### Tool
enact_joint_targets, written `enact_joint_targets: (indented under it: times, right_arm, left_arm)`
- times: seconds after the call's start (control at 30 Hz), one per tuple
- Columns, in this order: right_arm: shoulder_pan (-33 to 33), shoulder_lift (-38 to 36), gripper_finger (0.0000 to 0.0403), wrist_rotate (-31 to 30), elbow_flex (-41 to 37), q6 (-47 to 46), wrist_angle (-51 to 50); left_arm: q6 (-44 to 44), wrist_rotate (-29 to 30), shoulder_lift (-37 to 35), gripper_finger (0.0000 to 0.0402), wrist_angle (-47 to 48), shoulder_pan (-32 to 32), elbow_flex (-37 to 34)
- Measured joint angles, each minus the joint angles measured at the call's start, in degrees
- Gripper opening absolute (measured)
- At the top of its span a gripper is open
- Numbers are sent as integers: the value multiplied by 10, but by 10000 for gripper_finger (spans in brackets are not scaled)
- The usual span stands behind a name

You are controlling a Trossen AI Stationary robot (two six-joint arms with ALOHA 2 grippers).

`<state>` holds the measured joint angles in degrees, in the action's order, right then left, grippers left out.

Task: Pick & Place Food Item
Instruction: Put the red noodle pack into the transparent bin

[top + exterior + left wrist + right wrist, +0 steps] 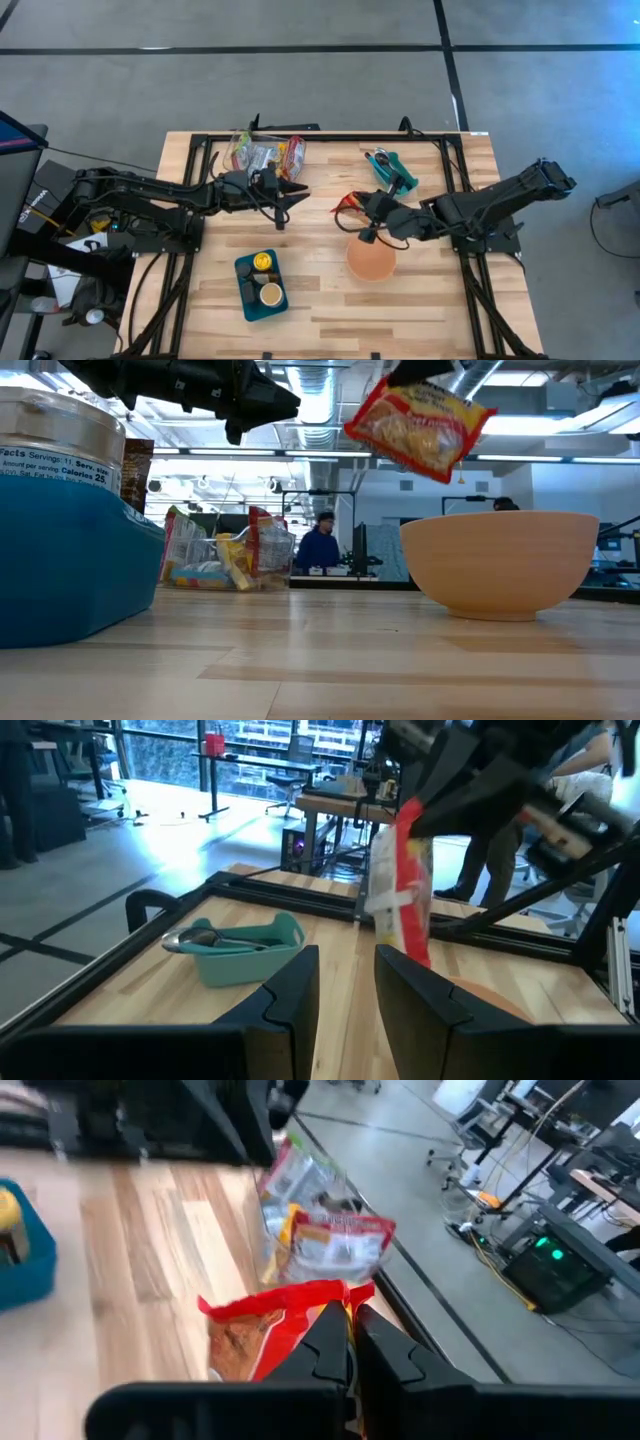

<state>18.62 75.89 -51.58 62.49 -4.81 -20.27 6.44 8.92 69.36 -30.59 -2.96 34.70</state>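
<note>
A red and yellow food packet (420, 425) hangs in the air above and beside the tan bowl (371, 260), which stands on its base on the table. My right gripper (364, 216) is shut on the packet, just left of the bowl's far rim. Near the table's middle, my left gripper (292, 190) is raised and level. Its fingers (300, 985) stand a little apart with nothing between them. The packet (400, 890) hangs ahead of them in the left wrist view. My right gripper pinches the packet's red edge (318, 1293) between its two fingers. They come from the table's right, slanting downward. The packet is lifted clear of the table and hangs tilted below the fingers (410, 372).
A heap of other food packets (265, 155) lies at the table's far edge. A teal holder with a utensil (392, 170) sits at the far right. A blue tray (262, 285) with several containers stands near the front. A black frame (200, 140) rings the table.
</note>
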Motion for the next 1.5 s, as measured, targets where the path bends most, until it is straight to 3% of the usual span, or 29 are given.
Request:
enact_joint_targets:
  times: [0.2,0.53,0.7,1.2,1.5]
  right_arm:
    - [-24,0,0,0,-43,-16,20]
    - [-66,-41,0,12,-145,45,219]
    - [-77,-70,0,54,-179,54,302]
    - [-90,-18,0,84,-188,69,415]
    - [-94,-5,0,108,-188,68,457]
  left_arm:
    - [0,0,0,94,0,0,0]
    - [0,0,0,94,1,0,0]
    - [-1,0,0,94,1,0,0]
    - [0,-5,0,95,45,0,0]
    - [28,-45,0,168,58,0,0]
